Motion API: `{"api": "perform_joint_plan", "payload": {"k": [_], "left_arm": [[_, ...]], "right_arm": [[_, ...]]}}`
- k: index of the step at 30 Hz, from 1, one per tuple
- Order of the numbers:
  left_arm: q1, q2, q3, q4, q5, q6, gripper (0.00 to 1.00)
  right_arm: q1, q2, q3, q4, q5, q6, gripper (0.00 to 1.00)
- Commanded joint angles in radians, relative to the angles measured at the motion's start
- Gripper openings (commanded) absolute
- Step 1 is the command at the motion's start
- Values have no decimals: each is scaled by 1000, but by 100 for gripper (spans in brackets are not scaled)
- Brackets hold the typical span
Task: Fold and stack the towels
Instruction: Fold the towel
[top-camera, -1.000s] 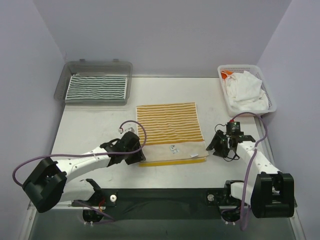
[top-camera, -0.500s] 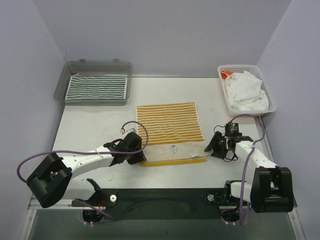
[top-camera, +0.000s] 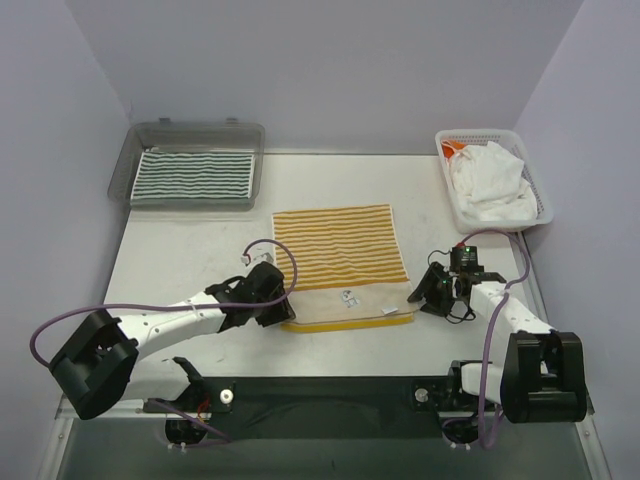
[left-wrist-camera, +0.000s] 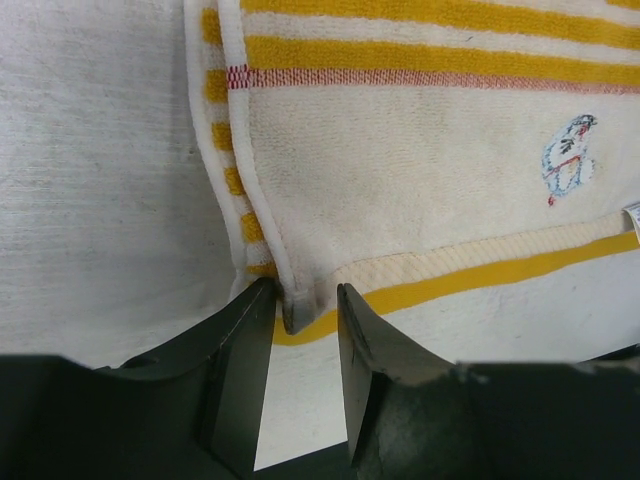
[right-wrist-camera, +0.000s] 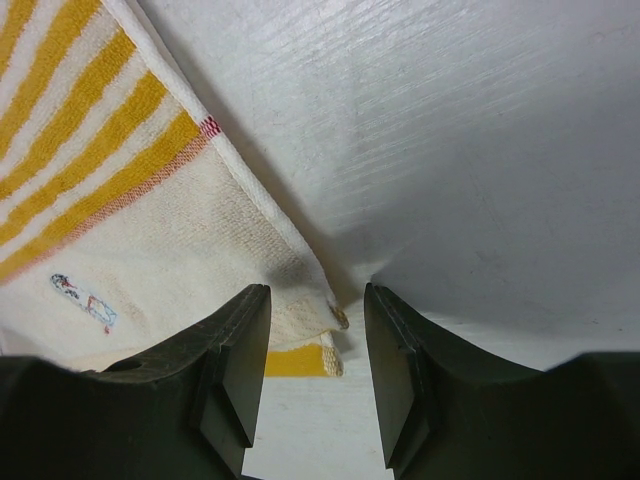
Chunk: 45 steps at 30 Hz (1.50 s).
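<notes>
yellow towel (top-camera: 340, 250): near corners inside gaping left claw (left-wrist-camera: 303, 292), right claw (right-wrist-camera: 315, 292), unclamped.

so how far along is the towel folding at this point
Done: the green striped towel lies folded in the grey tray. In hand: the yellow striped towel is spread flat, with the left hand and right hand each straddling a near corner, jaws apart. Left: finishing that fold, stacking it, and the white towels heaped in the basket.

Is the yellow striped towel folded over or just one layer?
Folded over: the yellow striped towel shows two stacked layers at its near edge.
</notes>
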<state>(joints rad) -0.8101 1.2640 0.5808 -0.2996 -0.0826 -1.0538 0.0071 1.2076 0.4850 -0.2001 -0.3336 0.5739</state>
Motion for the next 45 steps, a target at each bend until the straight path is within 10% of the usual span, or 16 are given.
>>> {"api": "perform_joint_plan", "payload": {"k": [1, 23, 45], "left_arm": [[-4, -20, 53, 13, -8, -2, 42], [-15, 29, 80, -13, 15, 6, 51], [-20, 21, 76, -16, -8, 12, 14]], "right_arm": [[-4, 9, -8, -12, -8, 0, 42], [-32, 44, -9, -1, -4, 6, 42], [-32, 35, -13, -87, -27, 17, 39]]}}
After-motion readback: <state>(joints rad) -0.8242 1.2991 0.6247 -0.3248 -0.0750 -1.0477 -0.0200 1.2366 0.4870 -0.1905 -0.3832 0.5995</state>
